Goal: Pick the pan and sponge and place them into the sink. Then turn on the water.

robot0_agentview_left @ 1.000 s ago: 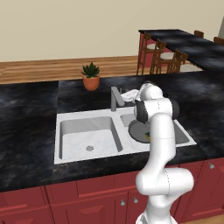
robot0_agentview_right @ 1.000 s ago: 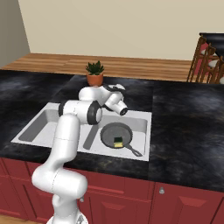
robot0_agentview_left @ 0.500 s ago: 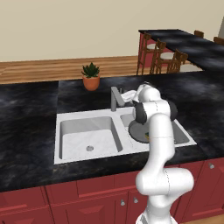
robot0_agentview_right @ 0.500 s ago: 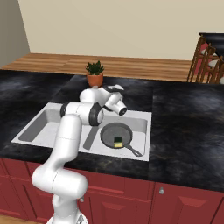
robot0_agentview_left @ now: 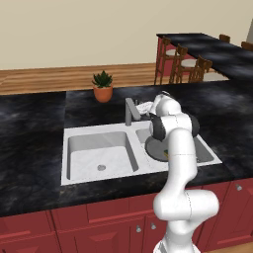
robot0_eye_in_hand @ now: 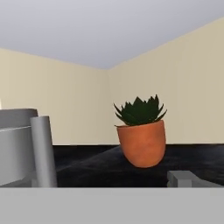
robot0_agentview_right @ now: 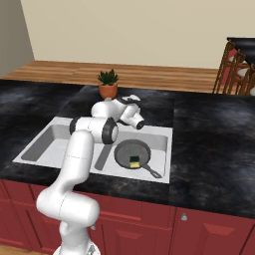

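Note:
The dark grey pan [robot0_agentview_right: 130,151] lies flat in the right basin of the white sink [robot0_agentview_right: 160,135], with its handle pointing to the front right. The green and yellow sponge [robot0_agentview_right: 134,162] rests inside the pan near its front rim. In the left base view my arm hides most of the pan [robot0_agentview_left: 152,149]. My gripper [robot0_agentview_left: 143,105] hovers over the back of the sink [robot0_agentview_left: 94,131], right beside the grey faucet [robot0_agentview_left: 130,111]. In the right base view the gripper [robot0_agentview_right: 130,101] is above the sink's back edge. It is open and holds nothing. The faucet [robot0_eye_in_hand: 43,151] stands close at the left of the hand view.
A potted plant [robot0_agentview_left: 103,87] in an orange pot stands on the black counter [robot0_agentview_left: 34,123] behind the sink, and the plant [robot0_eye_in_hand: 141,134] is straight ahead of the hand. Wooden bar stools [robot0_agentview_left: 183,66] and a second counter are at the far right.
The hand has edged slightly closer to the faucet. The pan and the sponge have not moved.

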